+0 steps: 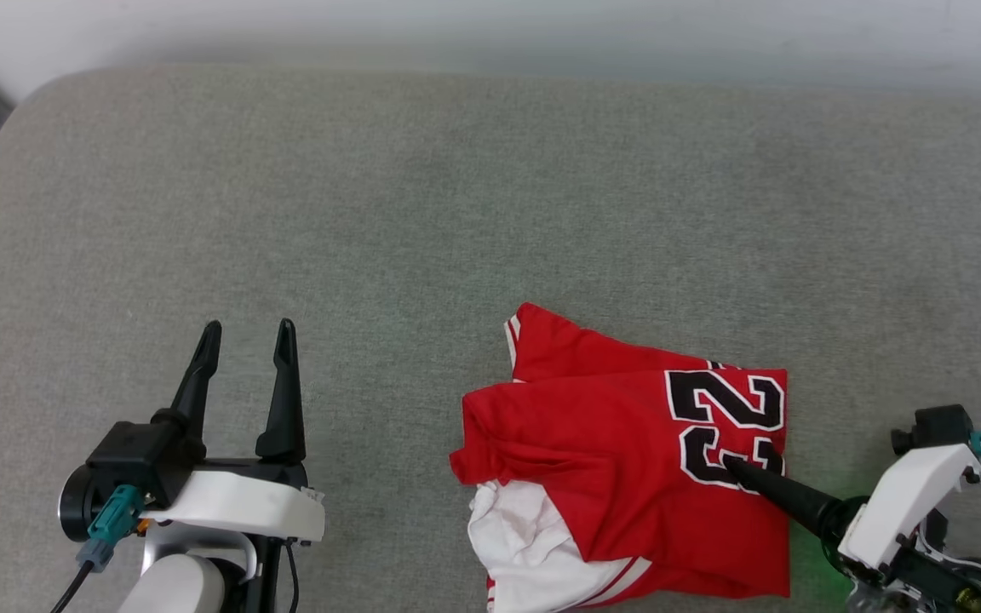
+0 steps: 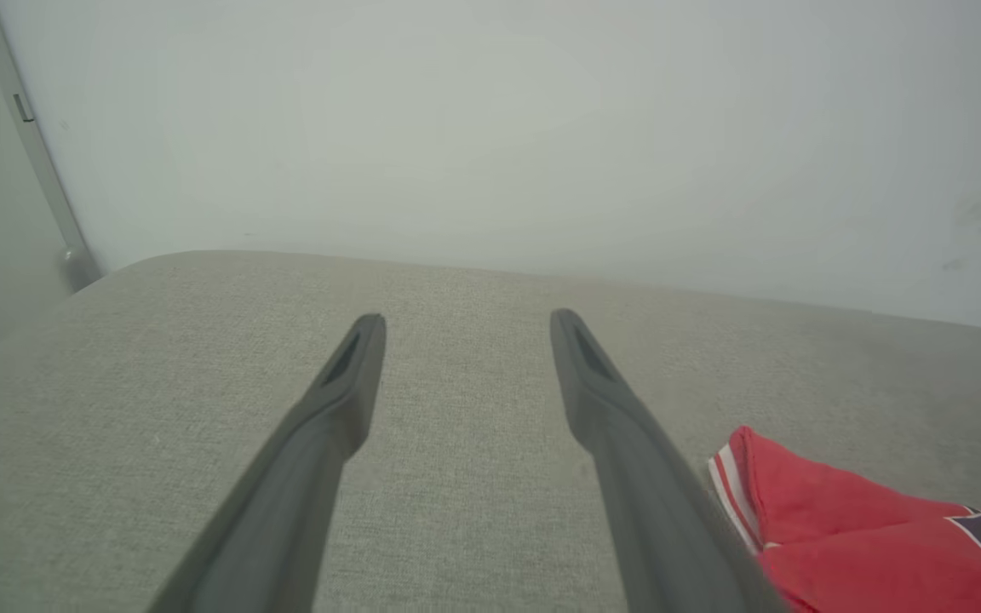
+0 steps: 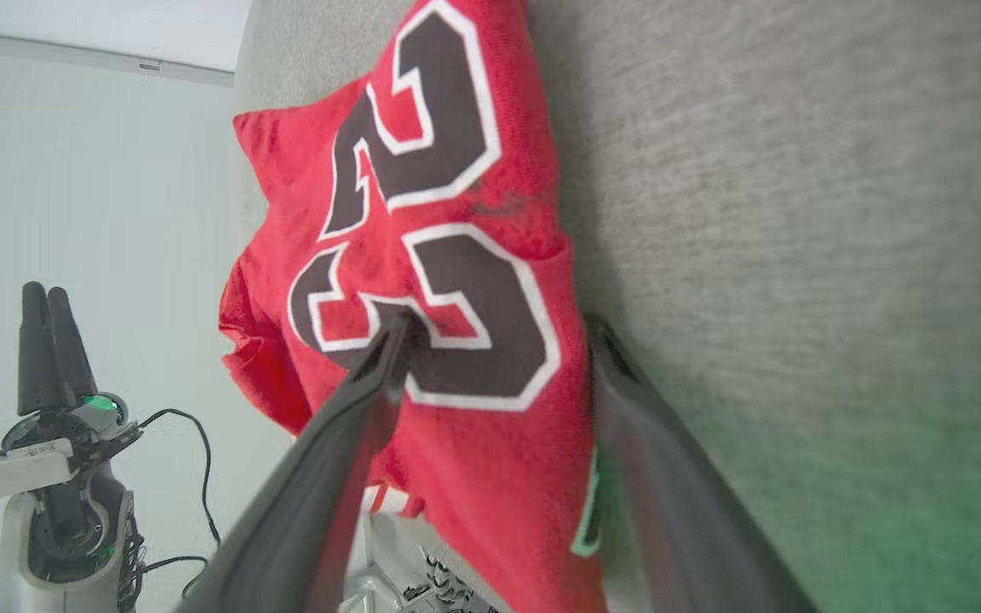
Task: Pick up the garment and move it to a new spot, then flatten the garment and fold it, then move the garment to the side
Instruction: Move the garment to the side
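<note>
1. The garment [image 1: 627, 460] is lying folded on the grey cushion [image 1: 422, 204], number side up, low and right of centre in the head view.
2. The right gripper [image 3: 501, 322] is spreading its jaws wide across the garment's right edge. One finger [image 3: 371, 383] is resting on the "23", the other just beside that edge.
3. The left gripper [image 1: 249, 323] is hovering wide apart over the cushion, gripping nothing, well apart from the garment.

L end effector [image 2: 467, 317] spread (garment [image 2: 874, 528] rt).
</note>
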Available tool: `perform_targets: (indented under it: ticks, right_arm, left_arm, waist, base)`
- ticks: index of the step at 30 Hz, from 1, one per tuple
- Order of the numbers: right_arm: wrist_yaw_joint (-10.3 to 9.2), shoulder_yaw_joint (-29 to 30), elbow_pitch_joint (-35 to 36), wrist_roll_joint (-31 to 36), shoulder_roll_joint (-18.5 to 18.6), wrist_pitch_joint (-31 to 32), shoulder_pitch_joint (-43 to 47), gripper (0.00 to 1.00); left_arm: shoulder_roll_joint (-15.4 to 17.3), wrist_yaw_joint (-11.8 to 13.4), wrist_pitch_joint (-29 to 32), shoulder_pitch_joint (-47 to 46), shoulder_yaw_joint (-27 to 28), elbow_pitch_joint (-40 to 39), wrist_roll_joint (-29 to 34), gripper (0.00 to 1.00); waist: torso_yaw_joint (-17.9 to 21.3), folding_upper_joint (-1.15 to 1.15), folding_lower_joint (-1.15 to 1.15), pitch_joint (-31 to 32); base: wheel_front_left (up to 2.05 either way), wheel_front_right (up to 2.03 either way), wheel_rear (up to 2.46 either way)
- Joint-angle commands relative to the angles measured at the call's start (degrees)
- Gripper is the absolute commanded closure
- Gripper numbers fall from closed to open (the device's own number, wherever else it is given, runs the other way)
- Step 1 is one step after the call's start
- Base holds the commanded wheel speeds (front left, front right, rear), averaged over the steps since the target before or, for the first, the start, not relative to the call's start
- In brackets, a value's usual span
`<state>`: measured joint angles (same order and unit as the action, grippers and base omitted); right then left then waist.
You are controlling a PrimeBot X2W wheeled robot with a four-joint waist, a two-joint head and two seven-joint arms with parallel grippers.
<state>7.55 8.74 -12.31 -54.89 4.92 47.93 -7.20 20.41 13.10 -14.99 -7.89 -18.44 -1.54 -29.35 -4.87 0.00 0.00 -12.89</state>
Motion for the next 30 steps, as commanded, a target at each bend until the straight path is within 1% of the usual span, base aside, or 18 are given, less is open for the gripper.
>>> perform_targets:
  ticks: [1, 2, 3, 4, 5, 9, 10, 11, 15, 17, 19, 20, 23, 30]
  right_arm:
    - [-0.12, -0.7, -1.4, -0.3, -0.3, -0.2, -0.4, 0.00]
    - [-0.12, -1.4, -2.2, -0.8, -0.4, -0.6, -0.7, 0.00]
    - [-0.12, -2.1, -3.0, -1.4, -0.5, -1.0, -1.0, 0.56]
    - [-0.12, -3.0, -3.5, -1.9, -0.5, -1.3, -1.1, 0.88]
    - [-0.12, -3.8, -3.7, -2.5, -0.4, -1.8, -1.3, 1.00]
    - [-0.08, -7.4, -2.5, -2.5, 2.0, -4.9, -2.1, 1.00]
    - [-0.08, -10.9, -1.3, 0.5, 5.0, -7.9, -2.3, 1.00]
    - [-0.09, -12.4, -1.0, 2.3, 6.2, -8.9, -2.5, 1.00]
    - [-0.09, -17.4, -0.5, 9.5, 9.8, -12.0, -3.0, 1.00]
    - [-0.09, -19.4, -1.1, 14.8, 11.8, -12.7, -3.4, 1.00]
    - [-0.08, -20.8, -1.6, 18.4, 12.5, -12.9, -3.7, 1.00]
    - [-0.09, -21.7, -1.8, 21.0, 13.4, -13.0, -4.2, 1.00]
    - [-0.09, -23.2, -2.0, 25.1, 14.9, -13.2, -5.1, 1.00]
    - [-0.11, -26.7, -0.3, 30.5, 17.5, -15.7, -10.2, 1.00]
  left_arm:
    - [-0.3, -0.3, -0.2, -0.8, 0.2, 0.1, 0.5, 0.00]
    - [-0.4, -0.4, -0.2, -1.0, 0.4, 0.3, 0.6, 0.00]
    - [-0.5, -0.6, -0.2, -1.1, 0.5, 0.5, 0.7, 0.00]
    - [-0.5, -0.9, -0.2, -1.1, 0.6, 0.7, 0.8, 0.00]
    - [-0.6, -0.9, -0.2, -1.1, 0.7, 0.9, 1.0, 0.00]
    - [-0.9, -1.5, -0.2, -0.6, 1.2, 1.5, 1.5, 0.00]
    - [-0.9, -1.7, -0.2, -0.1, 1.3, 1.9, 1.7, 0.00]
    - [-0.9, -1.8, -0.2, 0.2, 1.3, 1.9, 1.9, 0.00]
    - [-0.8, -1.8, -0.2, 1.2, 1.4, 2.1, 1.9, 0.00]
    - [-0.8, -1.6, -0.2, 2.0, 1.4, 2.1, 1.8, 0.00]
    - [-0.7, -1.4, -0.1, 2.8, 1.2, 2.0, 1.7, 0.00]
    - [-0.7, -1.2, -0.1, 3.2, 1.3, 1.8, 1.7, 0.00]
    - [-0.7, -1.0, 0.0, 4.4, 1.1, 1.4, 1.6, 0.00]
    - [-0.5, -1.0, 0.2, 4.6, 0.6, -0.5, 2.0, 0.00]
  waist:
    - [-0.9, 0.00, 0.00, -1.0]
    - [-1.0, 0.00, 0.00, -1.2]
    - [-1.1, 0.00, 0.00, -1.2]
    - [-1.2, 0.00, 0.00, -1.2]
    - [-1.2, 0.00, 0.00, -1.1]
    - [-0.9, 0.00, 0.00, 0.1]
    - [-0.3, 0.00, 0.00, 1.5]
    - [0.1, 0.00, 0.00, 2.1]
    - [2.0, 0.00, 0.00, 4.8]
    - [3.3, 0.00, 0.00, 6.2]
    - [4.9, 0.00, 0.00, 7.4]
    - [6.0, 0.00, 0.00, 7.9]
    - [9.0, 0.00, 0.00, 9.0]
    - [18.8, 0.00, 0.00, 8.4]
  base:
    - [0.00, 0.00, 0.00]
    - [0.00, 0.00, 0.00]
    - [0.00, 0.00, 0.00]
    - [0.00, 0.00, 0.00]
    - [0.00, 0.00, 0.00]
    - [0.00, 0.00, 0.00]
    - [0.00, 0.00, 0.00]
    - [0.00, 0.00, 0.00]
    - [0.00, 0.00, 0.00]
    - [0.00, 0.00, 0.00]
    - [0.00, 0.00, 0.00]
    - [0.00, 0.00, 0.00]
    - [0.00, 0.00, 0.00]
    - [0.00, 0.00, 0.00]
